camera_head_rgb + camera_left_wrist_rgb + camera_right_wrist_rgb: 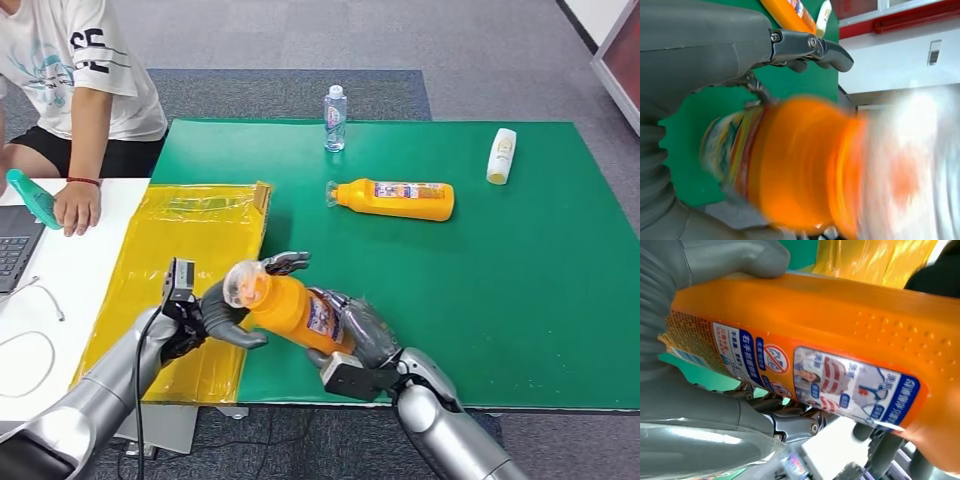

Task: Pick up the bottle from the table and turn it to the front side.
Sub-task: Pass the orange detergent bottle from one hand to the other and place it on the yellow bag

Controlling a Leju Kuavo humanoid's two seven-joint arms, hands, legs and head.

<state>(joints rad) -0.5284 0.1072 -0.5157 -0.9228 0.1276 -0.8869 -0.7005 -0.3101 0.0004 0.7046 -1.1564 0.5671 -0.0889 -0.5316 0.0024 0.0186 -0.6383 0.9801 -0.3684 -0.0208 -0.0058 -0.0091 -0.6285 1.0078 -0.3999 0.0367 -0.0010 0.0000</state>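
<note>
Both hands are at the orange bottle (290, 308) lower centre of the head view, right hand (361, 335) grasping its body, left hand (219, 315) near the clear cap; label's blue-and-white with Chinese print, too small to read; another orange bottle (396, 199) lies on the green desk (528, 290).

Four bottles in all. Two are orange: one orange bottle (290, 308) sits between the two robot hands, the left hand (215, 315) and the right hand (358, 330), and a second orange bottle (394, 199) lies on its side on the one green mat (528, 300). There is one small clear water bottle (335, 118) standing upright and one white bottle (501, 155) lying down. One yellow plastic sheet (189, 250), one laptop (15, 245), one teal object (32, 197), one person (79, 80).
</note>
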